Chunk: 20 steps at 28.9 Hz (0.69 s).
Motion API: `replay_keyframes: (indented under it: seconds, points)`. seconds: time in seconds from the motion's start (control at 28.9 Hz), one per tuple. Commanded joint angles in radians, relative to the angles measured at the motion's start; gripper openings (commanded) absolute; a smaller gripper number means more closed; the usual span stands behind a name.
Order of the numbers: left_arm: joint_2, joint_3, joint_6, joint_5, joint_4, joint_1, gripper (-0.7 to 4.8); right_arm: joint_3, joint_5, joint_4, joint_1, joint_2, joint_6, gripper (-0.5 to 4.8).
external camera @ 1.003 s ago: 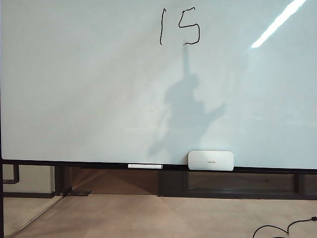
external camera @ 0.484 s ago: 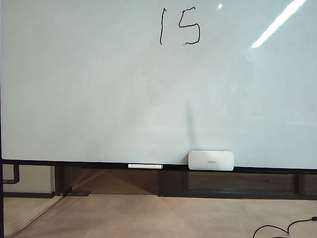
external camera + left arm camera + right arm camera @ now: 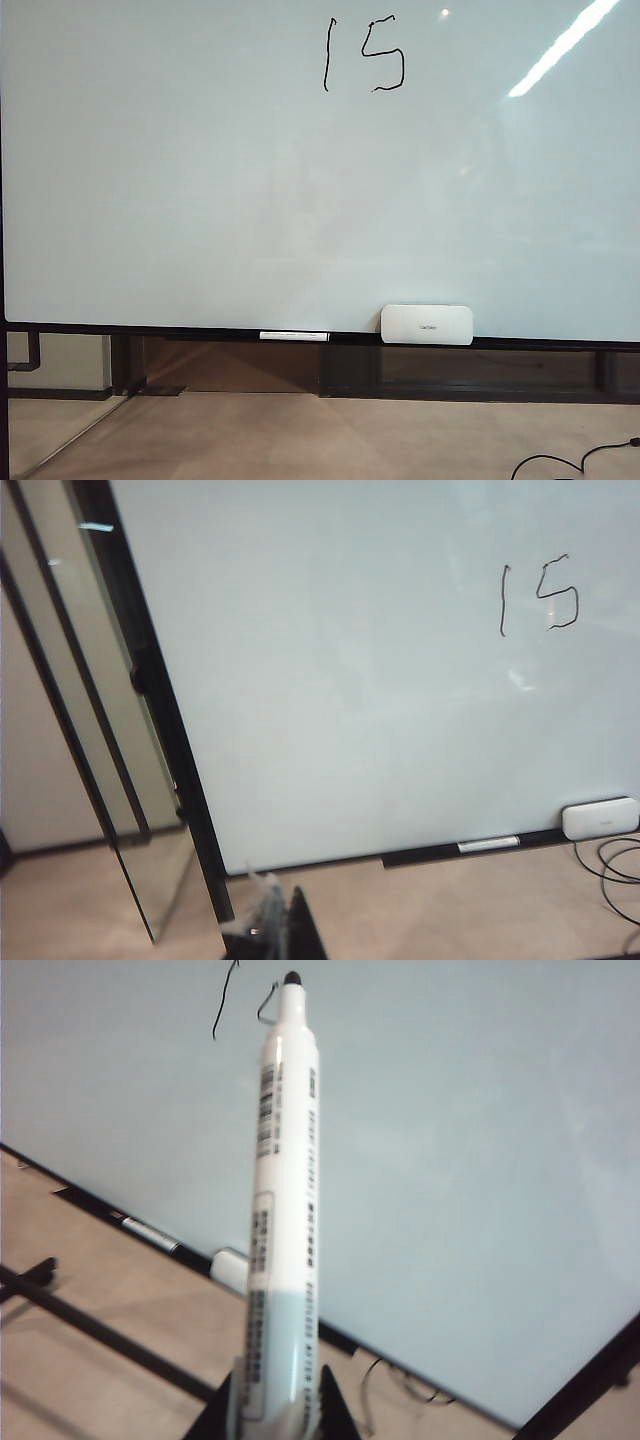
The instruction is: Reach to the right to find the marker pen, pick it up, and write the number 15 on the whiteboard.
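Note:
The whiteboard [image 3: 200, 200] fills the exterior view, with the number 15 [image 3: 365, 55] in thin black strokes near its top. Neither gripper shows in that view. In the right wrist view my right gripper [image 3: 278, 1392] is shut on the marker pen [image 3: 285, 1160]. The white barrel points at the whiteboard [image 3: 470, 1160], and its bare black tip [image 3: 292, 977] hangs apart from it, well back from the strokes [image 3: 225, 1000]. In the left wrist view my left gripper [image 3: 280, 920] is blurred, its fingers close together and holding nothing. It is far back from the whiteboard [image 3: 350, 680] and the number 15 [image 3: 538, 598].
A white rounded eraser [image 3: 426, 324] and a thin white pen [image 3: 293, 335] sit on the dark tray rail [image 3: 150, 331]. A black cable [image 3: 560, 462] lies on the floor at the right. A glass panel in a dark frame [image 3: 90, 730] stands beside the board's left edge.
The arm's shadow on the board below the 5 has shrunk and vanished. The strokes, the eraser and the pen on the rail have not moved.

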Motion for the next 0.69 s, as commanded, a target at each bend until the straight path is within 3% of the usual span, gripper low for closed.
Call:
replay_keyframes:
  seconds: [0.03, 0.17, 0.24, 0.45, 0.69]
  points:
    - [0.007, -0.014, -0.033, 0.118, -0.023, 0.084, -0.05, 0.001, -0.008, -0.058, 0.0, -0.045, 0.08, -0.02]
    - [0.005, -0.047, -0.052, 0.32, -0.014, 0.248, -0.05, 0.0, -0.051, -0.085, -0.016, -0.069, 0.121, -0.02]
    - [0.005, -0.072, -0.115, 0.407, 0.007, 0.309, -0.05, 0.0, -0.06, -0.096, -0.018, -0.073, 0.129, -0.02]
    - [-0.004, -0.144, -0.187, 0.473, 0.088, 0.408, -0.05, -0.017, -0.146, -0.096, -0.069, -0.087, 0.176, -0.02]
    - [-0.004, -0.224, -0.191, 0.472, 0.147, 0.423, -0.05, -0.054, -0.266, -0.122, -0.193, -0.135, 0.179, -0.02]
